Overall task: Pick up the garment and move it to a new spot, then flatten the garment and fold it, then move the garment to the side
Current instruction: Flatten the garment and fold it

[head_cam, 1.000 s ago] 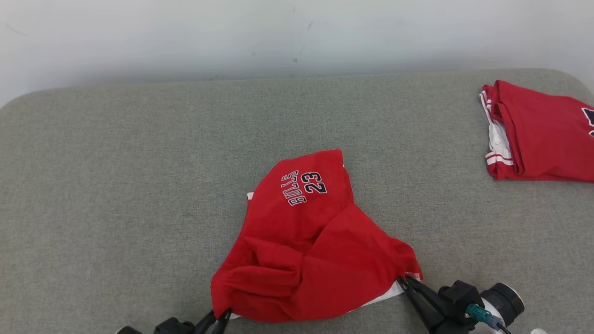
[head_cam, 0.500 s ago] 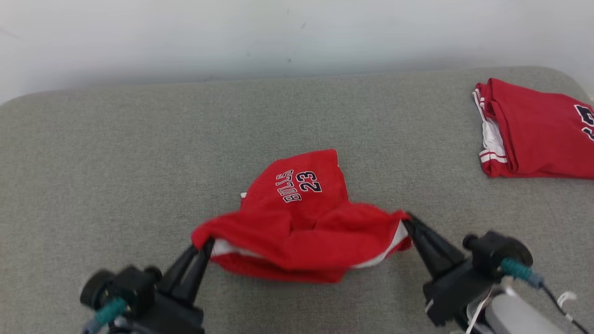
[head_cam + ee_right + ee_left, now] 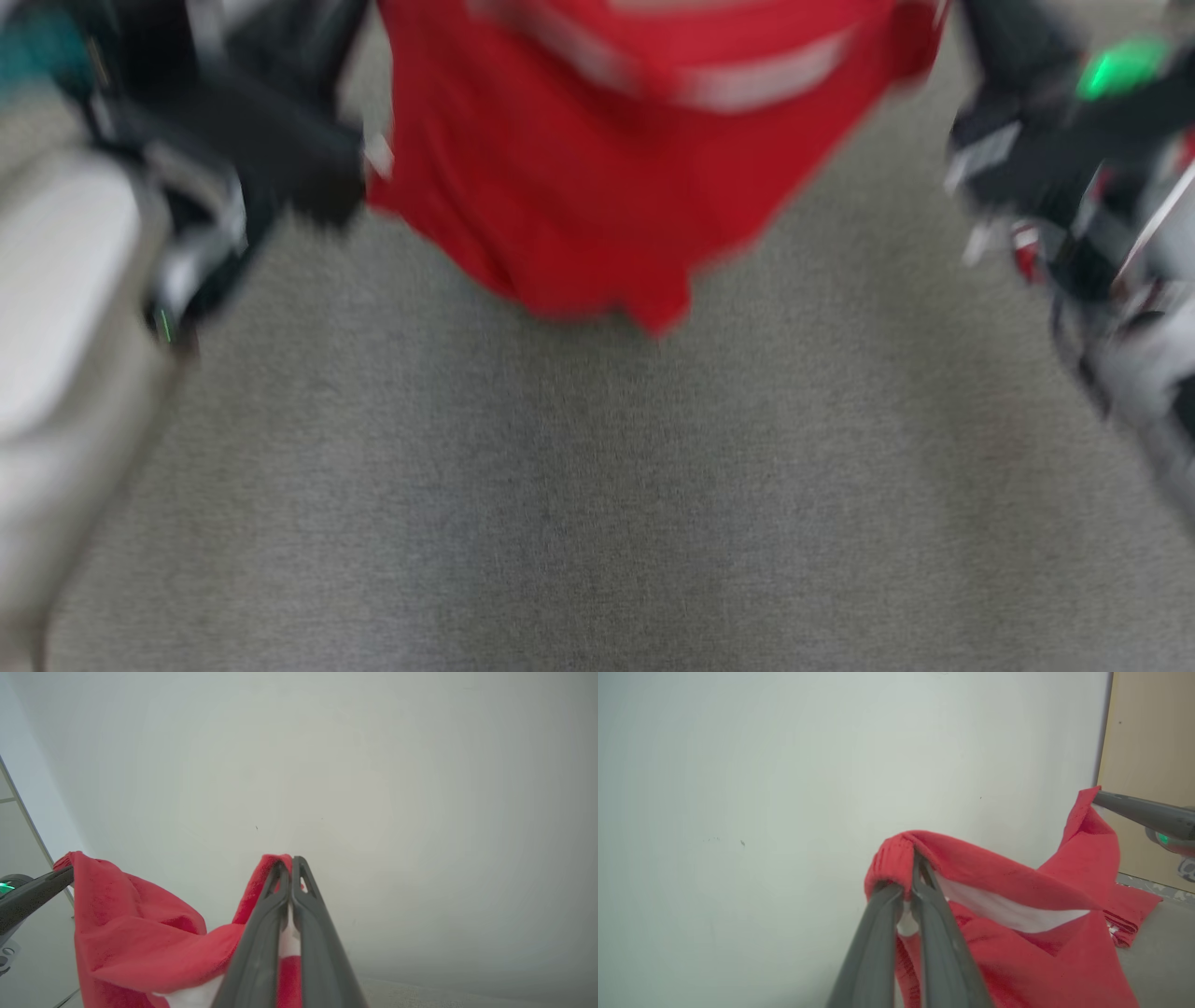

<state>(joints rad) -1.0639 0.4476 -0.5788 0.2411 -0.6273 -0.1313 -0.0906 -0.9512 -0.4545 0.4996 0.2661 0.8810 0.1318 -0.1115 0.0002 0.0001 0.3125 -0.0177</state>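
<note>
The garment, red shorts with white trim, hangs in the air at the top of the blurred head view, above the grey table. In the left wrist view my left gripper is shut on the ribbed red waistband. My right gripper is shut on the other top corner of the garment, which sags between the two grips. My dark left wrist and right wrist flank the cloth in the head view.
A pale wall fills the background of both wrist views, with a beige panel to its right. More red cloth lies on the grey surface low at the right of the left wrist view.
Both grippers closed on the garment's near edge and raised it off the table. The head view has shifted and blurred, so the camera moved too.
</note>
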